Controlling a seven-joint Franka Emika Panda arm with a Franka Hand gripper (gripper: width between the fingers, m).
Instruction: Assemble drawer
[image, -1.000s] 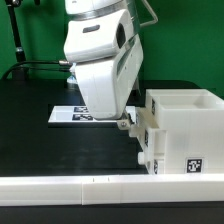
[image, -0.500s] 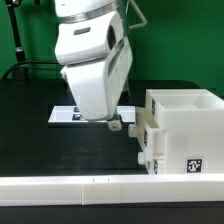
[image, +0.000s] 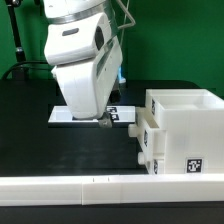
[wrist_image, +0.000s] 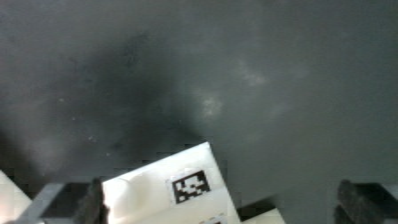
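Note:
The white drawer unit (image: 183, 132) stands on the black table at the exterior view's right. It has an open top and a square tag on its front face, and tray fronts with small knobs (image: 140, 132) show on its left face. My gripper (image: 103, 122) hangs low over the table, left of the drawer and apart from it. It sits over the front edge of the marker board (image: 68, 113). In the wrist view the gripper (wrist_image: 217, 208) is open and empty, with its dark fingers (wrist_image: 71, 202) far apart. A white tagged corner of the marker board (wrist_image: 178, 180) lies between them.
A long low white border wall (image: 100, 186) runs along the table's front edge. A green backdrop stands behind, with a black cable at the back left. Black tabletop (wrist_image: 196, 70) fills most of the wrist view.
The arm has moved toward the exterior view's left, away from the drawer unit. The gripper stays low and holds nothing. The drawer has not moved.

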